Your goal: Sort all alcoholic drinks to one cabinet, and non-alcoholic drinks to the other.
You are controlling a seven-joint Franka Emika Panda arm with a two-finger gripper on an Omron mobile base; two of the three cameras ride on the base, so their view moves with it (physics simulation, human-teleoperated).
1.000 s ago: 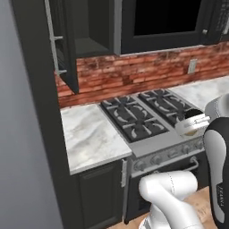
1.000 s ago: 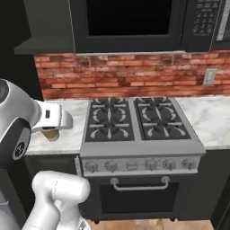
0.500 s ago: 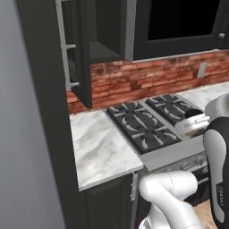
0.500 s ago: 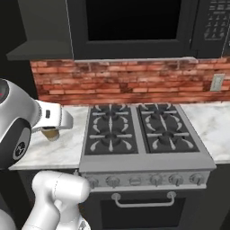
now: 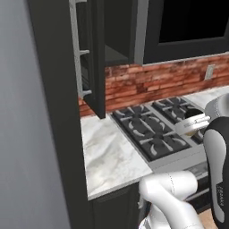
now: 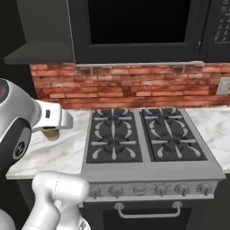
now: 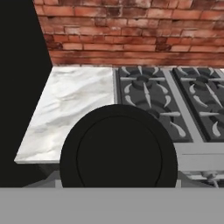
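1. Paper coffee cup (image 7: 118,148), dark lid uppermost, sits just before the hand; the jaws appear closed round it
2. Keep it upright while raising toward the open cabinet (image 5: 96,58) left of the stove (image 6: 148,141)

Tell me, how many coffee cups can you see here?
1. The coffee cup sits in the tool, its dark lid facing the hand camera, carried above the marble counter left of the stove. Others may be hidden out of view.
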